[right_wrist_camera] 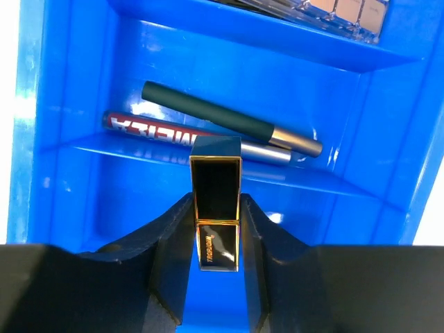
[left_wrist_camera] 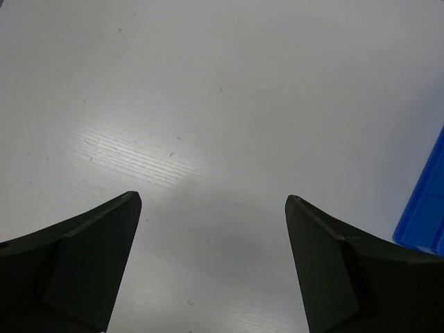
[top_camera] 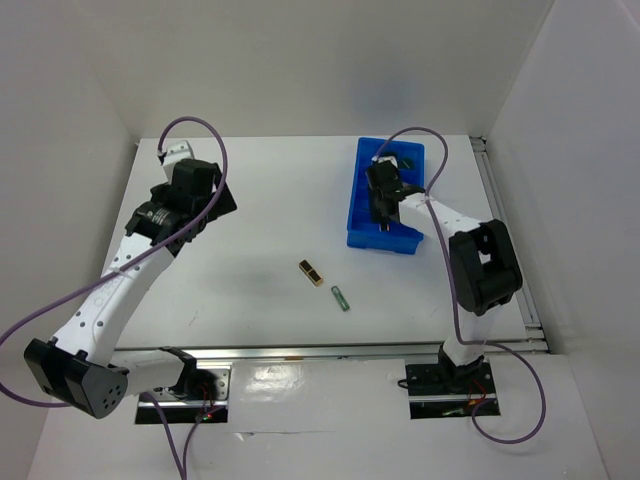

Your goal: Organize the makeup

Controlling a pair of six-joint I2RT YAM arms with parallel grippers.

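My right gripper (right_wrist_camera: 216, 202) is opening around a black-gold lipstick (right_wrist_camera: 216, 173), upright over a compartment of the blue bin (right_wrist_camera: 41, 104). In the top view this gripper (top_camera: 383, 195) is over the bin (top_camera: 356, 190). A dark green pencil (right_wrist_camera: 208, 111) and a red pencil (right_wrist_camera: 159, 128) lie in the compartment ahead, and a tan palette (right_wrist_camera: 340, 8) lies in the one beyond. A second black-gold lipstick (top_camera: 310, 271) and a green tube (top_camera: 341, 298) lie on the table's middle. My left gripper (top_camera: 212, 192) is open and empty over bare table (left_wrist_camera: 211, 198).
The blue bin stands at the back right, and its edge shows in the left wrist view (left_wrist_camera: 423, 215). White walls enclose the table on three sides. A metal rail (top_camera: 330, 350) runs along the near edge.
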